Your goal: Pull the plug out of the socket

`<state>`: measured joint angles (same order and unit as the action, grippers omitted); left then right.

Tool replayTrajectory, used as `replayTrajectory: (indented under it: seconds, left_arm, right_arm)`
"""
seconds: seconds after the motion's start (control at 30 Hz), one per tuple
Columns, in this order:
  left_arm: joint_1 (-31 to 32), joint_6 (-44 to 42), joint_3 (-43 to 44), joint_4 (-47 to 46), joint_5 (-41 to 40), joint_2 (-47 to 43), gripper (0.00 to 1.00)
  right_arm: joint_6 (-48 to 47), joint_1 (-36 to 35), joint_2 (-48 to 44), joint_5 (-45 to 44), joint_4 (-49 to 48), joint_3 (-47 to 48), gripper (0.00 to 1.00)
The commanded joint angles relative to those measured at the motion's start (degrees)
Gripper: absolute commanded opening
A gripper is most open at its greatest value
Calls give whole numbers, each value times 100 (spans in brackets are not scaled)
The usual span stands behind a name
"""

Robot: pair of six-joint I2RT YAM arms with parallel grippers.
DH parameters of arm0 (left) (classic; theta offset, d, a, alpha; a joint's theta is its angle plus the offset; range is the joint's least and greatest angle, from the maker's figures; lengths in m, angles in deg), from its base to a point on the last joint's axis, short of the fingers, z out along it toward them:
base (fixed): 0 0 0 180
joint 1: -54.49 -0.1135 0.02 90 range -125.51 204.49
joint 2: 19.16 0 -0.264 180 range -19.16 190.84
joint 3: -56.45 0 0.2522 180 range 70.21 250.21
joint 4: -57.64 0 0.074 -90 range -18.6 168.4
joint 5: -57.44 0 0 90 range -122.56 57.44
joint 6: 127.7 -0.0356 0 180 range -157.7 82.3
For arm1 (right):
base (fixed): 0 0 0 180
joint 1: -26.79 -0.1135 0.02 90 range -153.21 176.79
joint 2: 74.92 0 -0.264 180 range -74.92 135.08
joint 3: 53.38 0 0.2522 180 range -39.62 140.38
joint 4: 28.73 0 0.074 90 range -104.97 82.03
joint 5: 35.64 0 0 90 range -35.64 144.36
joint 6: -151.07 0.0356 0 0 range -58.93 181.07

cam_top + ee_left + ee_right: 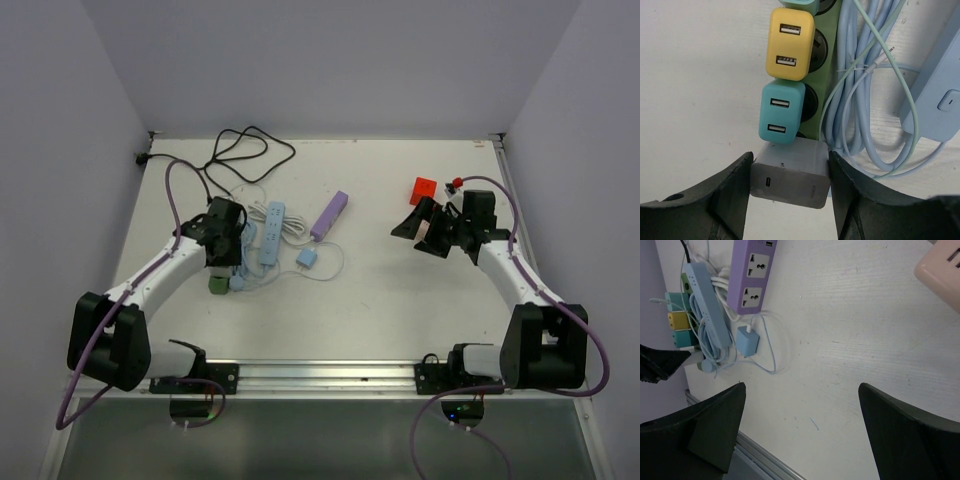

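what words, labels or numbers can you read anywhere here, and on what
No text can be read in any view.
Grey charger: a tiny line of print near its lower corner, too small to read.
Blue strip: a small mark on its button, a sign and not a word.

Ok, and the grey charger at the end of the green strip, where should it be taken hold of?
Probably by its two flat side faces, coming down over the free end of the green strip. The grey charger is a squared block, and the teal charger crowds its far face, so only those sides are free. The left gripper has its jaws against them.
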<state>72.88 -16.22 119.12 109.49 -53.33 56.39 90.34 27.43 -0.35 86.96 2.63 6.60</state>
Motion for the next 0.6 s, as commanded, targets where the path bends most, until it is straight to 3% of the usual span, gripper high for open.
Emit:
replayTrajectory:
  seconds: [0.0, 0.27, 0.57]
  left_arm:
    - [-2, -20, 541, -231, 83, -66, 0]
    - [-29, 15, 778, -416, 100, -401, 0]
    - [-29, 322, 242, -513, -998, -796, 0]
  right_arm:
    - [-115, -21, -223, 97, -82, 107, 99]
    - [-177, -372, -258, 185, -187, 116, 92]
    - [-432, -952, -197, 10, -82, 282, 88]
